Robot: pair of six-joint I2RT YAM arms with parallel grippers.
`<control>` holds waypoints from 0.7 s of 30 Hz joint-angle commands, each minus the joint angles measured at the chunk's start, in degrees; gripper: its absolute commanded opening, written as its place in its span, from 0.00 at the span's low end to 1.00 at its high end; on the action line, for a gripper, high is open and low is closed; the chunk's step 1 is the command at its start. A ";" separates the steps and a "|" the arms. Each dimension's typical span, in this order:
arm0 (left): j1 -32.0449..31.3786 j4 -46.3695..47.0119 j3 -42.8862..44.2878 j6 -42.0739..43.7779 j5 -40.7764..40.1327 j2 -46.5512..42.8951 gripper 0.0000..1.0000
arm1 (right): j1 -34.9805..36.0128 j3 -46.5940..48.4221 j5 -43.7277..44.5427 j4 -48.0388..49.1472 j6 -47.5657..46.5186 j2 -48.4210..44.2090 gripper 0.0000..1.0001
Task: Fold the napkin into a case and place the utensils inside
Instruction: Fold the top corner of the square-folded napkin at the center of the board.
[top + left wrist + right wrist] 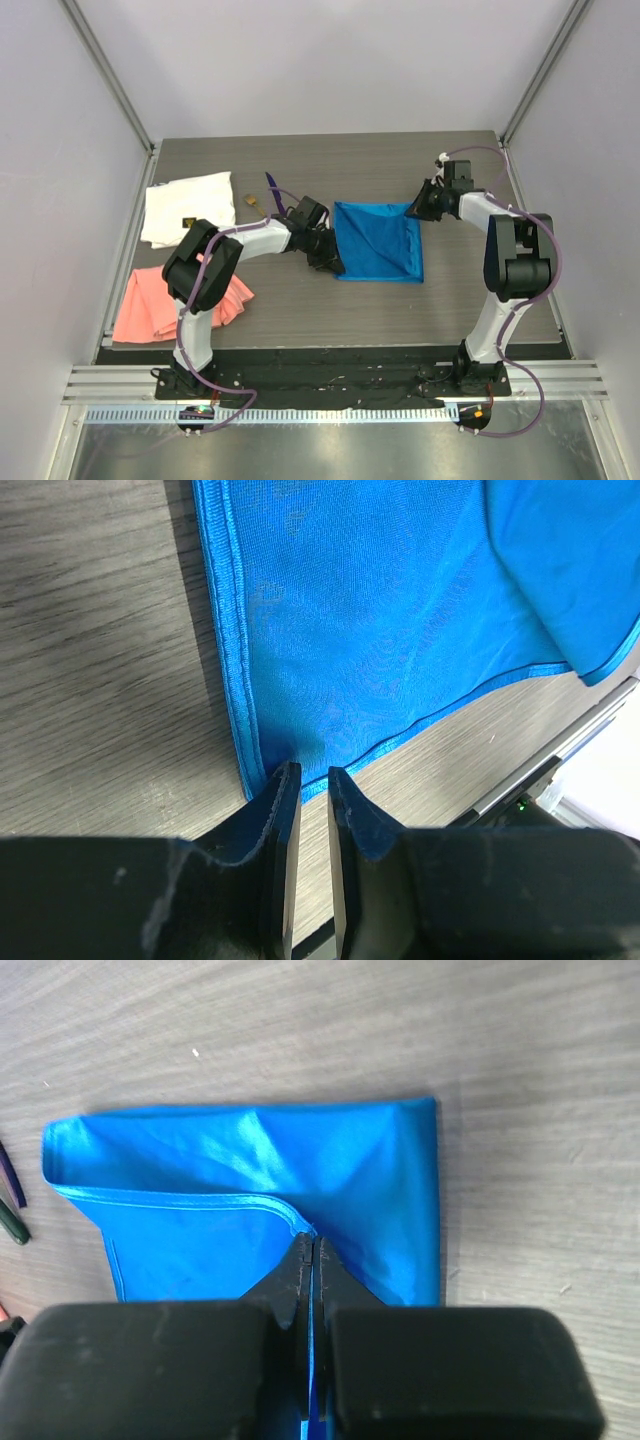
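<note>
The bright blue napkin (378,242) lies folded, roughly square, at the table's middle. My right gripper (415,205) is shut on the hemmed top layer at its far right corner; blue cloth (250,1180) shows between the pinched fingers of that gripper (312,1245). My left gripper (325,258) sits low at the napkin's near left corner. In the left wrist view its tips (312,775) stand slightly apart, just touching the napkin's (380,630) hem, with bare table showing between them. The purple utensil (272,190) and the green-handled one (252,200) lie left of the napkin, far side.
A white cloth (188,208) lies at the far left, a salmon-pink cloth (160,305) at the near left. The table's metal edge rail (560,760) runs on the napkin's near side in the left wrist view. Grey walls enclose the table.
</note>
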 commanded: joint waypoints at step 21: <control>-0.14 0.35 0.91 0.51 -0.50 -0.25 0.19 | -1.94 11.33 2.65 -3.19 -6.34 5.85 0.01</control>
